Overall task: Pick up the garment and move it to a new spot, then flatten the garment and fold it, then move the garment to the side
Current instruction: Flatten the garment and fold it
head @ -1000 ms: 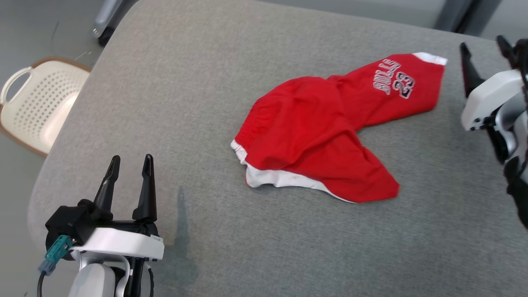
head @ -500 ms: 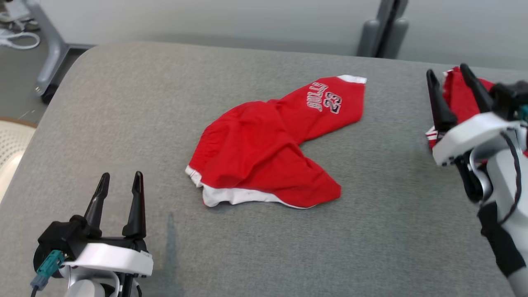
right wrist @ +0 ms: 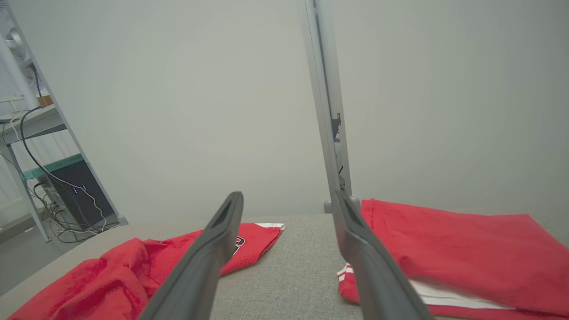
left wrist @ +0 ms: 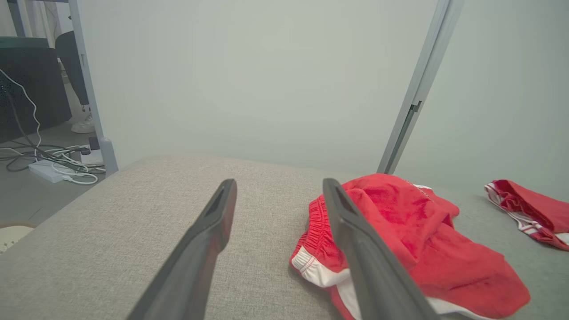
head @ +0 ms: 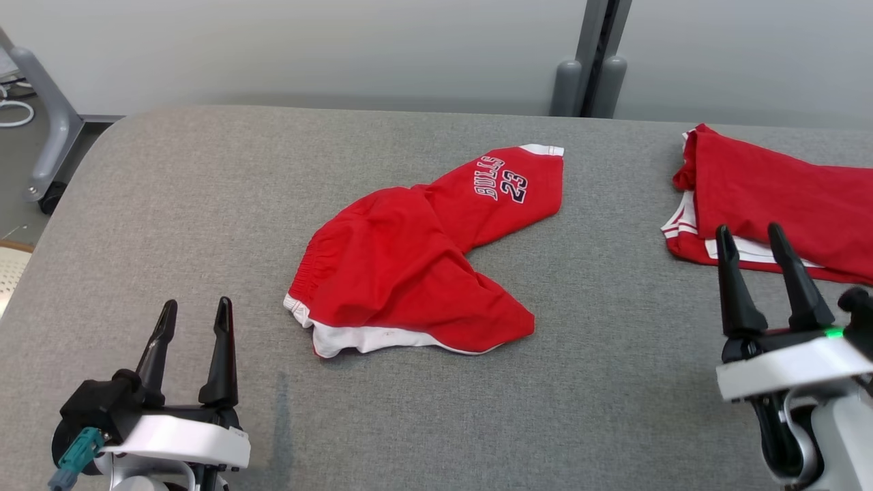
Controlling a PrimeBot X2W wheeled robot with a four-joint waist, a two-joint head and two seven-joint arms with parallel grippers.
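On the grey table (head: 170,204) the red shorts (head: 402,273) lie crumpled at the middle, long axis running from the waistband (head: 308,266) at near left to the leg printed 23 (head: 508,185) at far right; another red garment (head: 784,198) at far right is cut off by the frame edge. The 2 grippers stand wide and empty at the near side: the left gripper (head: 194,307) is nearer, with the shorts ahead and to its right, while the right gripper (head: 748,232) is well apart from them. How the shorts' under layers fold is hidden.

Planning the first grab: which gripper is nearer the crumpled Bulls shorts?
Left. The left gripper is open, left of the shorts, near their waistband end. The right gripper is farther off, by the folded red garment.
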